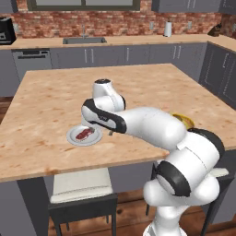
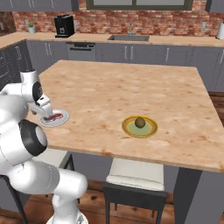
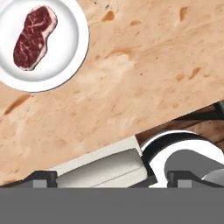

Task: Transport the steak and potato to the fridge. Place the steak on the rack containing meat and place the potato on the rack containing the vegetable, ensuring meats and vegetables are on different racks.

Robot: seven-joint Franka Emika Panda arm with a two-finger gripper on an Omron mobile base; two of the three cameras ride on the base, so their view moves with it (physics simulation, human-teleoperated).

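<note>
The steak [image 3: 33, 37] lies flat on a white plate [image 3: 70, 52], off to the upper left of my pincer [image 3: 111, 177] in the hand view, apart from it. It is a red-pink oblong slab with pale marbling, thin and low. My pincer is spread wide and holds nothing. I judge I must centre over the slab, turn the jaws across its narrow width, and come down close to the plate. The potato [image 2: 140, 122] sits on a yellow dish [image 2: 151, 131] further along the bench [image 2: 131, 87].

Steak [image 3: 33, 36] on white plate [image 3: 65, 52].
</note>
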